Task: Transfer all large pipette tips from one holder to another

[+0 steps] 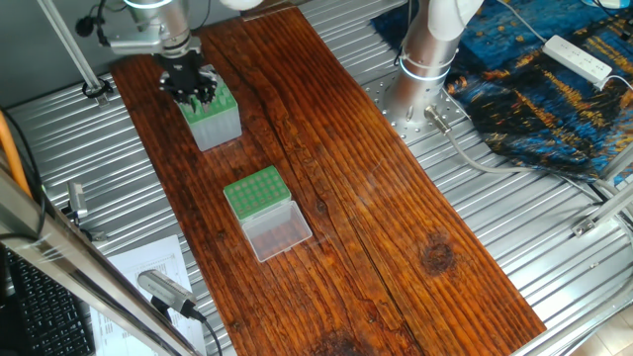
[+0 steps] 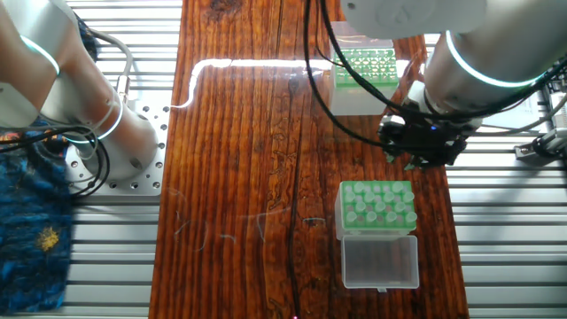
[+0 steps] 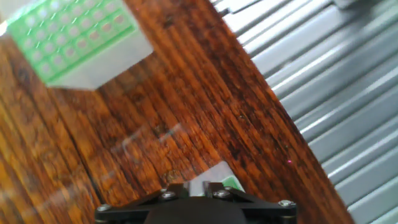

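Two boxes stand on the wooden bench (image 1: pixel 396 188), well apart along its grain. My hand (image 1: pixel 195 92) hangs over the taller holder (image 1: pixel 211 117), the one with translucent grey sides and a green top plate pierced by a grid of holes. From one fixed view my fingers sit right at that plate's near corner; whether they touch it I cannot tell. From the other fixed view the hand (image 2: pixel 423 146) appears beside and slightly past this holder (image 2: pixel 365 78), between it and the low rack (image 2: pixel 377 211).

The taller holder carries several large pipette tips (image 2: pixel 381 206), pale whitish caps standing in its holes, filling much of the grid; the low green rack has none. Its clear lid (image 2: pixel 380 261) lies open and flat on the bench, hinged to the rack's far edge, with nothing inside that I can make out.

The hand view is blurred. It shows the taller holder's green plate (image 3: pixel 71 34) at the upper left, its holes looking mostly pale, and a scrap of green just above my hand's black body (image 3: pixel 193 202). Whether my fingers are spread, pressed together or pinching a tip, I cannot tell.
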{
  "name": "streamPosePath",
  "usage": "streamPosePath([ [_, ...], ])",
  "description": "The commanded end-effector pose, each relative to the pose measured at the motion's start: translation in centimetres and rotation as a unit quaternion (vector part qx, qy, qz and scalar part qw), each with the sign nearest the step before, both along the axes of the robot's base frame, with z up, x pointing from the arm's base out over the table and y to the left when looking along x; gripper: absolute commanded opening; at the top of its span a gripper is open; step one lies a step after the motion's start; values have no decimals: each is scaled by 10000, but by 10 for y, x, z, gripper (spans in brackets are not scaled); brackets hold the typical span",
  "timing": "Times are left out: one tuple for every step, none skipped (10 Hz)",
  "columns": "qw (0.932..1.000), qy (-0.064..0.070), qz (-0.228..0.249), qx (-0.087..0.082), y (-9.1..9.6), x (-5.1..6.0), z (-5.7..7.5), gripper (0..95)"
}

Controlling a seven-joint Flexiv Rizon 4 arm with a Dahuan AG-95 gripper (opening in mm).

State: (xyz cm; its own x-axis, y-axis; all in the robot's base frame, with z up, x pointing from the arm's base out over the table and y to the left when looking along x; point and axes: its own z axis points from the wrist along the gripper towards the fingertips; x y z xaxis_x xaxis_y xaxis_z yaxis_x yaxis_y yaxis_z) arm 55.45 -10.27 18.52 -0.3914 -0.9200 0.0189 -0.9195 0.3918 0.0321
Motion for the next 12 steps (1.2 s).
streamPosePath([
  [9987, 24, 503, -79, -3, 7, -7, 190],
  [9970, 26, 773, -68, -6, 7, -10, 190],
  [9954, 31, 959, -53, -9, 7, -11, 190],
  [9937, 38, 1116, -42, -11, 7, -10, 190],
  [9917, 47, 1280, -72, -11, 6, -10, 190],
  [9905, 54, 1370, -113, -13, 4, -12, 190],
  [9904, 50, 1379, -104, -14, 2, -14, 190],
  [9891, 46, 1473, -68, -14, 0, -15, 190],
  [9873, 46, 1584, -66, -14, 0, -15, 380],
  [9860, 31, 1669, 0, -14, 0, -15, 380],
  [9848, 27, 1738, 34, -14, 0, -15, 380],
  [9824, 46, 1869, -16, -15, 1, -15, 380],
])
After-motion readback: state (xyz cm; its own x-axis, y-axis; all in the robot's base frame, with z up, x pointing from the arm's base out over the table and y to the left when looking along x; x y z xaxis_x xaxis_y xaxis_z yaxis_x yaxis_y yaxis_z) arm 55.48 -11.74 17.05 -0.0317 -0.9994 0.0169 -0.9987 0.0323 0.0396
